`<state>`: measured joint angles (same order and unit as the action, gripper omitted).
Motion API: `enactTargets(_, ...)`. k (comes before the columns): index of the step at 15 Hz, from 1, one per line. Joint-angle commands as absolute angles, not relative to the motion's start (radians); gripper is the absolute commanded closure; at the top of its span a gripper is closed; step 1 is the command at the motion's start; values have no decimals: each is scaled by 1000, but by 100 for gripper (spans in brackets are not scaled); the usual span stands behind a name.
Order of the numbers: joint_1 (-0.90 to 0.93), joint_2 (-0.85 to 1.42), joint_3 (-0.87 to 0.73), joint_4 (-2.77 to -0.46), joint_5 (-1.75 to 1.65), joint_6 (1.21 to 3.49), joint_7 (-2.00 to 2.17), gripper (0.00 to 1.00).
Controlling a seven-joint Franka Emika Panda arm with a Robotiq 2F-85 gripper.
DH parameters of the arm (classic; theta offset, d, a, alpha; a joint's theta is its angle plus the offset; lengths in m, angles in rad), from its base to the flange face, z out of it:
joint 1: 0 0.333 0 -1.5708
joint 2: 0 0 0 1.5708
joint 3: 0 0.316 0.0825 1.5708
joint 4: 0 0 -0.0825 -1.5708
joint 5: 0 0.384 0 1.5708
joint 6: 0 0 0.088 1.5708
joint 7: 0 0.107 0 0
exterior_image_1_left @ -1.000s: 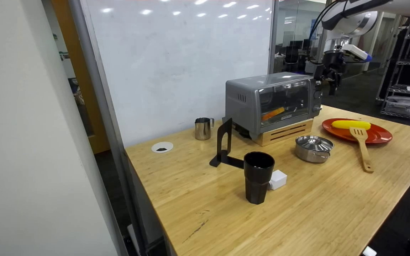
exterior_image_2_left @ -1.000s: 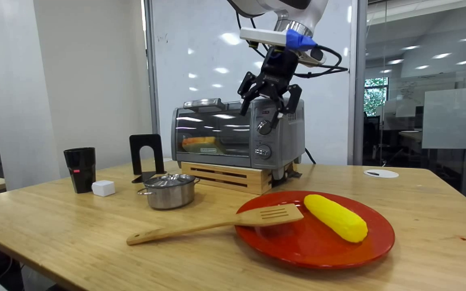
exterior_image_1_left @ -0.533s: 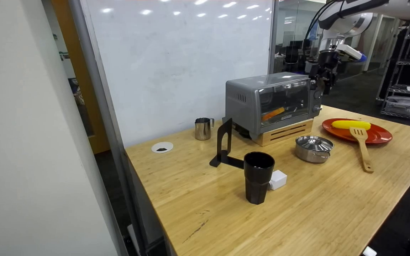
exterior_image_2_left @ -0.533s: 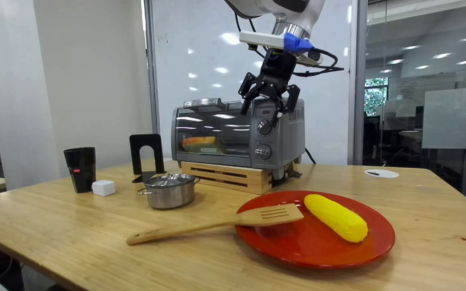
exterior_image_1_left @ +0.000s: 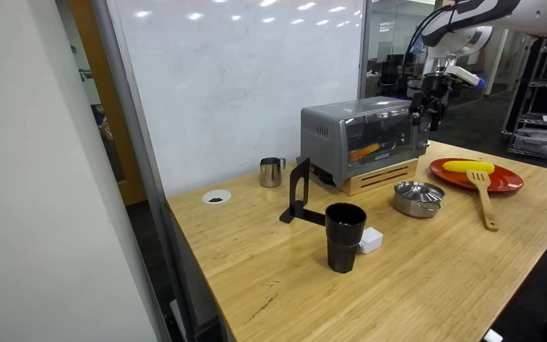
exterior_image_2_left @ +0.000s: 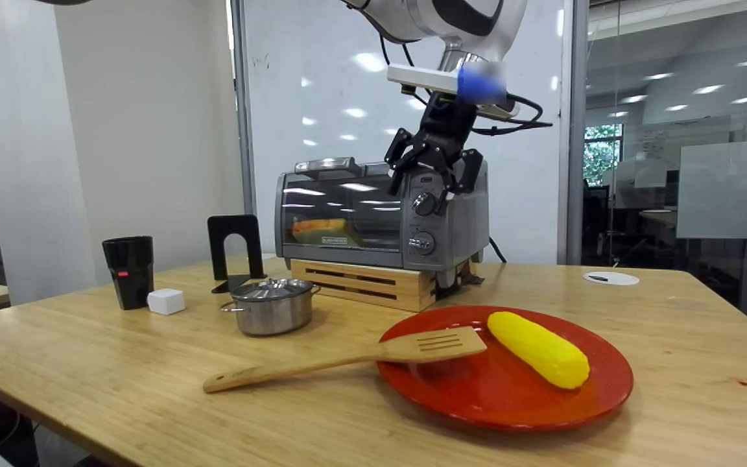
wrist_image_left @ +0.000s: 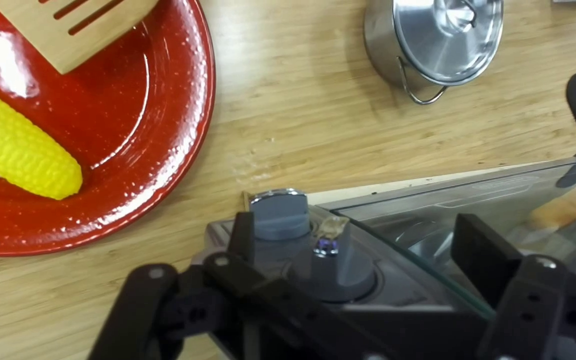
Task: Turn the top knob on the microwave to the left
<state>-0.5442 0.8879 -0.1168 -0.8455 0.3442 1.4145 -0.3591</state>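
Observation:
The microwave, a silver-grey toaster oven (exterior_image_1_left: 325, 137), stands on a slatted wooden stand and shows in both exterior views (exterior_image_2_left: 467, 224). Its top knob (exterior_image_2_left: 424, 203) is on the control panel right of the glass door, above a bottom knob (exterior_image_2_left: 421, 243). My gripper (exterior_image_2_left: 417, 196) is open and empty in front of the panel, pointing down and tilted. In the wrist view, the top knob (wrist_image_left: 335, 265) lies between the two spread fingers of the gripper (wrist_image_left: 360, 242), and no finger visibly closes on it. The bottom knob (wrist_image_left: 280, 215) is near one fingertip. In an exterior view the gripper (exterior_image_1_left: 425, 122) partly hides the panel.
A red plate (exterior_image_2_left: 509, 408) with yellow corn (exterior_image_2_left: 539, 350) and a wooden spatula (exterior_image_2_left: 347, 357) lies in front of the microwave. A lidded steel pot (exterior_image_2_left: 273, 311), black cup (exterior_image_2_left: 130, 272), white block (exterior_image_2_left: 166, 301) and black bookend (exterior_image_2_left: 236, 224) stand to the left. A whiteboard (exterior_image_1_left: 240, 71) stands behind.
My gripper has moved closer to the microwave's control panel and then a little lower. It stays open. The knobs and the other objects look unmoved.

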Motion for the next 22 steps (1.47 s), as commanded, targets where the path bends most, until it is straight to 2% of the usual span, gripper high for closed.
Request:
enactTargets(1, -549, 920, -116, -790, 340, 1390, -357, 0)
enactTargets(4, -551, 922, -116, -783, 338, 1380, -364, 0)
enactTargets(5, -551, 922, -116, -783, 337, 1379, -366, 3)
enactTargets(7, -552, 920, -117, -785, 336, 1378, -372, 28)
enactTargets(8, -552, 917, -117, -788, 334, 1380, -375, 31)
enactTargets(17, -548, 898, -129, -811, 317, 1391, -401, 95)
enactTargets(19, -539, 885, -140, -826, 289, 1413, -423, 100)
enactTargets(22, -511, 855, -154, -856, 224, 1451, -484, 97)
